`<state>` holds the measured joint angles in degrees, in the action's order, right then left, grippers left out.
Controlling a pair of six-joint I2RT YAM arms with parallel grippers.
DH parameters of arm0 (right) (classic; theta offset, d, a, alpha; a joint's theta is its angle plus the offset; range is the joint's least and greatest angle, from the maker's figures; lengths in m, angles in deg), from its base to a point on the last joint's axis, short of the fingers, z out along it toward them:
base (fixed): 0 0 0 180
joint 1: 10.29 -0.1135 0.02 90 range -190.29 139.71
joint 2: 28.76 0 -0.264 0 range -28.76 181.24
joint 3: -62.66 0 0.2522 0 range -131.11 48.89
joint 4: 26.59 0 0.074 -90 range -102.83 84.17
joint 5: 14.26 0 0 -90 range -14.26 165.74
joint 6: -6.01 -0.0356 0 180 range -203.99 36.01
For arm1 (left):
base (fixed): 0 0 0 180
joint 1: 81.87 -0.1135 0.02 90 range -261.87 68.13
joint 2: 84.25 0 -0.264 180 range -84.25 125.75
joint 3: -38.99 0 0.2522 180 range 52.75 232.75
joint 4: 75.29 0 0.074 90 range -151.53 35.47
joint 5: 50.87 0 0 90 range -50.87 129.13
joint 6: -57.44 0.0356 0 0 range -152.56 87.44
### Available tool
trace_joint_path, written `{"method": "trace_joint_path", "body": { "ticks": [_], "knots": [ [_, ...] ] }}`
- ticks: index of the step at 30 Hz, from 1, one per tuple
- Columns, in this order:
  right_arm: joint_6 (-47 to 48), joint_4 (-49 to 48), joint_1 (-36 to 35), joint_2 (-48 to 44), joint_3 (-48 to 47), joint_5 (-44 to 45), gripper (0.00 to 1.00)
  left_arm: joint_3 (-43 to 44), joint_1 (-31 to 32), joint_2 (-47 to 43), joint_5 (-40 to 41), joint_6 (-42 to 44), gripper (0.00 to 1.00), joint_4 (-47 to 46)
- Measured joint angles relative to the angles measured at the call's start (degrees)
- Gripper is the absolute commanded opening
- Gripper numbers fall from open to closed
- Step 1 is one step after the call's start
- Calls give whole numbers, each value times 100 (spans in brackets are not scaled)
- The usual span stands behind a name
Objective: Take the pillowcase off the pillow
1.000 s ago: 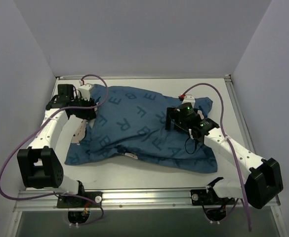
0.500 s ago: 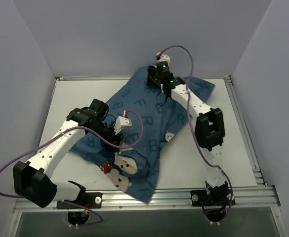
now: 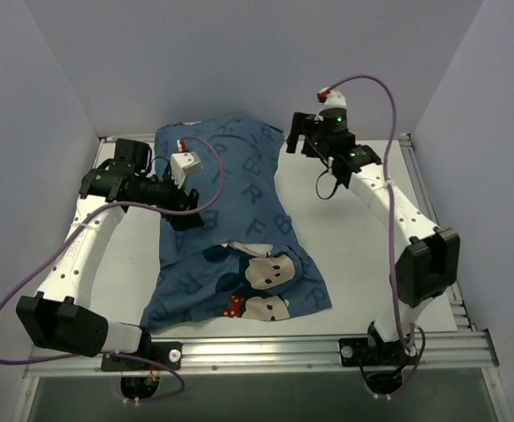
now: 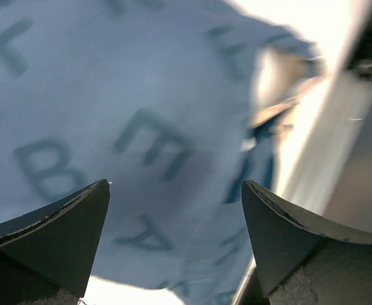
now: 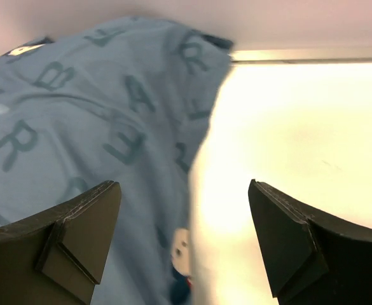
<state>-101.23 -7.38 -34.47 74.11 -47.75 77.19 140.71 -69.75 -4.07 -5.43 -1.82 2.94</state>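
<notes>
The dark blue pillowcase [image 3: 230, 202] with lettering lies lengthwise from the back wall to the front of the table, its mouse faces [image 3: 258, 272] near the front. The pillow is hidden; no white shows outside the cover. My left gripper [image 3: 189, 220] hovers open over the fabric's left-middle. In the left wrist view the lettered pillowcase [image 4: 141, 114] fills the space under the left gripper [image 4: 176, 210], with nothing between the fingers. My right gripper [image 3: 293, 139] stands open at the pillowcase's back right corner. The right wrist view has the right gripper [image 5: 182, 203] over the edge of the pillowcase [image 5: 96, 95], gripping nothing.
White table [image 3: 362, 264] lies bare to the right of the fabric, and the table [image 5: 300, 127] shows bright in the right wrist view. A metal rail [image 3: 257, 350] runs along the front edge. Grey walls close in at the back and both sides. Purple cables loop from both arms.
The pillowcase has swung from lying crosswise to lying front to back. My left gripper has opened and sits over the fabric's left part. The right arm moved back, off the fabric.
</notes>
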Motion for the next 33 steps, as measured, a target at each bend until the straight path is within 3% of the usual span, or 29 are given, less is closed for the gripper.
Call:
{"method": "trace_joint_path", "body": {
  "ticks": [3, 7, 8, 9, 10, 11, 12, 13, 14, 16, 19, 23, 24, 25, 26, 27, 30, 33],
  "knots": [
    [-59, -181, 219, -1097, 1292, 13, 82, -647, 39, -162, 813, -219, 94, -726],
    [-396, -525, -157, -2006, 3014, -570, 77, -1453, 177, -151, 1928, -411, 94, -1493],
    [-496, -584, -293, -2057, 3359, -691, 75, -1611, 160, -105, 2190, -466, 98, -1683],
    [-588, -658, -422, -2052, 3652, -785, 71, -1718, 136, -68, 2352, -479, 85, -1838],
    [-684, -706, -544, -1996, 3888, -870, 59, -1797, 120, -31, 2452, -520, 53, -1932],
    [-739, -726, -660, -1908, 4039, -960, 50, -1847, 116, 2, 2518, -560, 41, -1971],
    [-820, -748, -756, -1775, 4096, -1097, 42, -1884, 120, 24, 2566, -542, 31, -1998],
    [-863, -828, -822, -1596, 4083, -1198, 25, -1908, 142, 28, 2586, -509, 24, -2006],
    [-868, -896, -846, -1401, 3982, -1294, 15, -1937, 186, 22, 2592, -476, 7, -2006],
    [-931, -940, -831, -887, 3554, -1502, 0, -2026, 286, -52, 2570, -404, 2, -2070],
    [-911, -601, -688, 201, 2122, -1827, 0, -2310, 479, -398, 2555, -190, 2, -2127],
    [-713, 229, -503, 1858, -859, -1908, 0, -2472, 544, -914, 2153, 22, 2, -1982],
    [-686, 361, -466, 2275, -1716, -1912, 9, -2472, 549, -990, 1982, 50, 2, -1939],
    [-671, 437, -442, 2629, -2472, -1991, 42, -2472, 546, -1034, 1825, 83, 2, -1932],
    [-667, 538, -437, 2879, -3086, -1967, 58, -2468, 540, -1040, 1692, 81, 2, -1943],
    [-629, 555, -431, 3051, -3545, -1906, 66, -2465, 514, -1036, 1574, 52, 2, -1884],
    [-483, 551, -420, 2900, -3705, -1648, 77, -2465, 358, -966, 1272, -195, 2, -1751],
    [-411, 540, -348, 2184, -2756, -1185, 77, -2459, 273, -833, 1241, -476, 2, -1770]
  ]
}}
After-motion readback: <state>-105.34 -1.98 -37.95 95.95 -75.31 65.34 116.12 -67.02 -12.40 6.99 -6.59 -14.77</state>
